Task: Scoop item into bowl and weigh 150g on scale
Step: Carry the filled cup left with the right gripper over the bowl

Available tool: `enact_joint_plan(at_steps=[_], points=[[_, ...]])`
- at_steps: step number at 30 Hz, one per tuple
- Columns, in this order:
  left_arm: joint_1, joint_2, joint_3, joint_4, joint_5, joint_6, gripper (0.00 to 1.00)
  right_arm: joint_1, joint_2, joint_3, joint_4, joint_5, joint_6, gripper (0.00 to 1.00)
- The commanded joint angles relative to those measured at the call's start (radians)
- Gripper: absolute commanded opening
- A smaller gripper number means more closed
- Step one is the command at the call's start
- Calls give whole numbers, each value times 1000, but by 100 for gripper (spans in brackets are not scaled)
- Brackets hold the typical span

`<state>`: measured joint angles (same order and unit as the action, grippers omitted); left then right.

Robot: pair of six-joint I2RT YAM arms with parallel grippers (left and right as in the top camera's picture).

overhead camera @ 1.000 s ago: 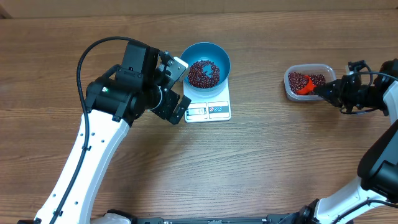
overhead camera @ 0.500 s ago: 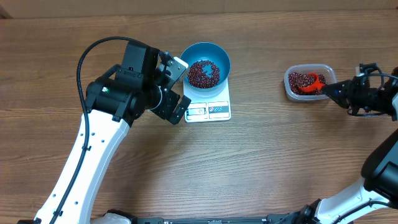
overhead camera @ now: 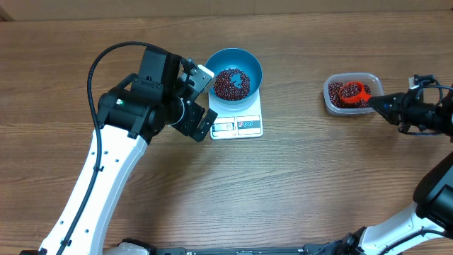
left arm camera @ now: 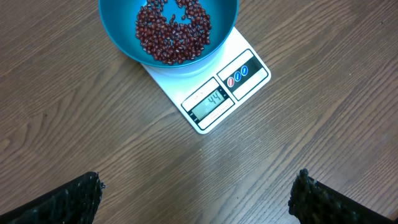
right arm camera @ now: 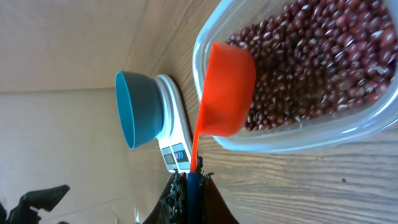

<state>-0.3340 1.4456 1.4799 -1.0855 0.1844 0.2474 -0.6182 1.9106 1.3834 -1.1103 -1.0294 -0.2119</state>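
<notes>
The teal bowl (overhead camera: 244, 62) stands on the white scale (overhead camera: 237, 122) and holds a layer of red-brown beans (overhead camera: 231, 83). In the left wrist view the bowl (left arm camera: 124, 37) is at the top and the scale's display (left arm camera: 211, 99) reads 44. My left gripper (overhead camera: 207, 101) hovers open just left of the scale, its fingertips (left arm camera: 87, 194) far apart over bare wood. My right gripper (right arm camera: 193, 180) is shut on the thin handle of an orange scoop (right arm camera: 227, 87). The scoop's cup (overhead camera: 353, 91) is held just above the clear tub (overhead camera: 328, 99) of beans (right arm camera: 317, 62).
The clear plastic tub (right arm camera: 292, 140) lies at the table's right, close to my right gripper (overhead camera: 386, 106). Bare wooden tabletop stretches between the scale and the tub. The left arm's white link runs down toward the front left edge.
My right arm has drawn back to the right. The scoop has shifted a little rightward above the tub and turned its mouth more upward. The left arm has not moved.
</notes>
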Motion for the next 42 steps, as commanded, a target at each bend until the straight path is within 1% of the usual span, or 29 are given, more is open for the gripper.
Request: enact_joint_plan(at_steps=[1, 4, 8, 14, 17, 22, 29, 32, 35, 38, 42], points=[[-7, -8, 15, 0, 15, 26, 100, -6, -3, -8, -14, -50, -76, 4], [-7, -8, 15, 0, 15, 26, 100, -6, -3, -8, -19, -52, -78, 4], [-7, -8, 15, 0, 15, 26, 100, -6, -3, -8, -45, -138, -145, 4], [-7, -8, 15, 0, 15, 26, 100, 8, -4, -8, -74, -218, -171, 4], [-7, -8, 15, 1, 15, 26, 100, 37, -11, -8, -101, -257, -225, 4], [-7, -8, 15, 0, 15, 26, 100, 127, -32, 5, -104, -260, -224, 4], [-7, -8, 15, 0, 15, 26, 100, 298, -43, 86, -107, -260, -203, 4], [-7, -8, 15, 0, 15, 26, 100, 373, -43, 132, -97, -259, -176, 3], [-7, -8, 15, 0, 15, 26, 100, 449, -43, 186, -48, -255, -116, 4], [-7, -8, 15, 0, 15, 26, 100, 508, -43, 230, 41, -220, -7, 4], [-7, -8, 15, 0, 15, 26, 100, 587, -43, 272, 167, -89, 151, 3]])
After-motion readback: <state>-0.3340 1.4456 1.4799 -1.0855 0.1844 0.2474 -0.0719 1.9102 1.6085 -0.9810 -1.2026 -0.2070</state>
